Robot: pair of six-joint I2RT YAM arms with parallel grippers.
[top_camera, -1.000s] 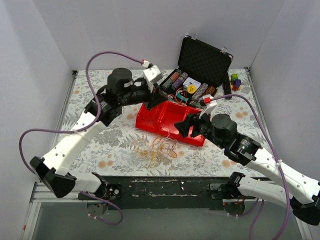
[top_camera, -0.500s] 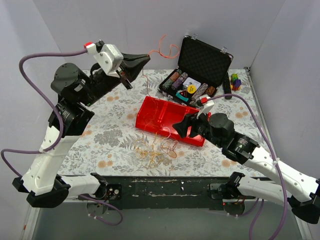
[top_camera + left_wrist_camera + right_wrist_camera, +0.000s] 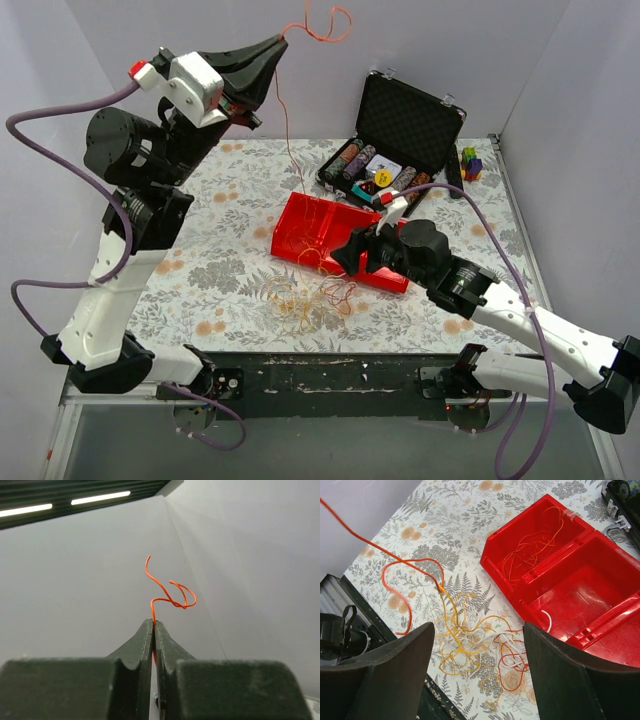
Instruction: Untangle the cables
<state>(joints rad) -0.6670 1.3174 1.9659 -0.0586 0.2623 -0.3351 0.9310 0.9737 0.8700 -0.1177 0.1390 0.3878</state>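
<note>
Drawing out one strand: the left gripper (image 3: 153, 623) pinches an orange cable (image 3: 170, 593) high above the tangle (image 3: 466, 641), the right gripper (image 3: 477, 647) hangs spread over it, and next that strand likely needs pulling clear

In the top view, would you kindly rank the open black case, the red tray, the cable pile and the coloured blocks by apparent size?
The open black case and red tray are too close to rank, the right arm hiding part of the tray.
Then the cable pile.
Smallest: the coloured blocks.
</note>
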